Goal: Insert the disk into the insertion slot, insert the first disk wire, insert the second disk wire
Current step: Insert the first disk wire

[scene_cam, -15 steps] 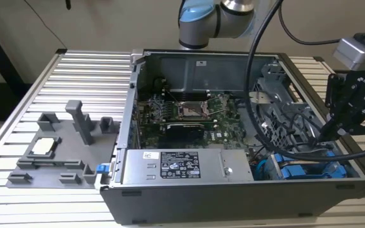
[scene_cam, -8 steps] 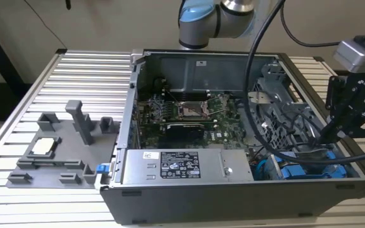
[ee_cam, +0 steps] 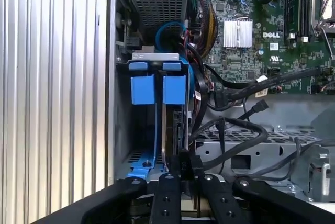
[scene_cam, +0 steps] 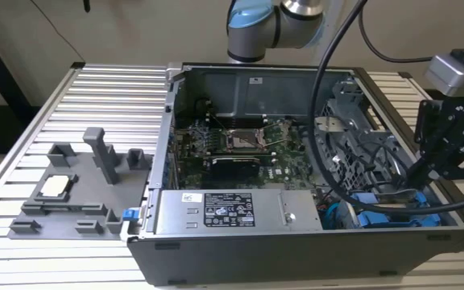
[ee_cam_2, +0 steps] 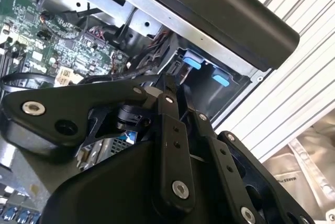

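Pinching down narrow, the tool (ee_cam: 184, 171) grips a small black connector (ee_cam: 183, 157) right by the disk (ee_cam: 165, 130), which sits edge-on in its glossy blue plastic carrier (ee_cam: 142, 89), already inside the grey metal insertion slot (ee_cam: 137, 130) just ahead.

The arm (scene_cam: 274, 24) holds its wrist (scene_cam: 456, 130) tilted downward, jaws drawn close together.

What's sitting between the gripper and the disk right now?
Only the end of the black cable that the gripper holds at its tip, pointing toward the disk edge. The cable loops aside over the cage, not across the disk.
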Robot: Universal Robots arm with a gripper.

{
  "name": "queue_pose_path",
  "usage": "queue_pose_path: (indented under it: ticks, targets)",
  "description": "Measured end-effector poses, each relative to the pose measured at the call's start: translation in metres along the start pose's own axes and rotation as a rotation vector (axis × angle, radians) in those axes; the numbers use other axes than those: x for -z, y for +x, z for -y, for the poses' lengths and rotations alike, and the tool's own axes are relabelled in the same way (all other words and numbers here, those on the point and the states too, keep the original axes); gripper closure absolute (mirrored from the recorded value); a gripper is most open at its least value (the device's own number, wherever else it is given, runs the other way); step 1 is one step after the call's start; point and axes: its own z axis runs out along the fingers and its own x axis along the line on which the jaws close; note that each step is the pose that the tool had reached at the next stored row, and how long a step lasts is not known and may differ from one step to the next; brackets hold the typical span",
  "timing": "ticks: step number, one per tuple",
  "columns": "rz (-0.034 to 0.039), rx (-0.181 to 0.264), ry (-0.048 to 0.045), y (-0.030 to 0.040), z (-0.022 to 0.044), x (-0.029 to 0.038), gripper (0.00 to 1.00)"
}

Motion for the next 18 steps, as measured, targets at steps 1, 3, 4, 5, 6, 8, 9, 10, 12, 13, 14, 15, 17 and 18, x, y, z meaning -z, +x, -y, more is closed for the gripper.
queue_pose_path:
  ticks: [1,3,4,5,6,8,9,10,12,13,14,15,17,18]
  targets:
    - [0.0004,-0.002,-0.0025,0.0006,0.0,-0.0005,0.81]
    - [0.0005,-0.002,-0.0114,0.0018,0.0007,-0.0013,0.81]
    - [0.0006,-0.003,-0.0166,0.0022,0.0012,-0.0017,0.81]
    - [0.0009,-0.003,-0.0214,0.0026,0.0017,-0.0022,0.81]
    - [0.0011,-0.003,-0.0256,0.0027,0.0022,-0.0029,0.81]
    - [0.001,-0.003,-0.0312,0.0027,0.0033,-0.0044,0.81]
    - [0.0009,-0.003,-0.0322,0.0028,0.0041,-0.0051,0.81]
    - [0.001,-0.003,-0.0326,0.0028,0.0049,-0.0058,0.81]
    - [0.0012,-0.004,-0.0328,0.0028,0.0055,-0.0071,0.81]
    - [0.0013,-0.005,-0.0328,0.0028,0.0056,-0.0078,0.81]
    - [0.0014,-0.005,-0.033,0.0027,0.0059,-0.0084,0.81]
    - [0.0022,-0.005,-0.0331,0.0028,0.0061,-0.0089,0.81]
    - [0.0035,-0.005,-0.0331,0.0027,0.0061,-0.009,0.81]
    - [0.0035,-0.005,-0.0331,0.0027,0.0061,-0.009,0.81]
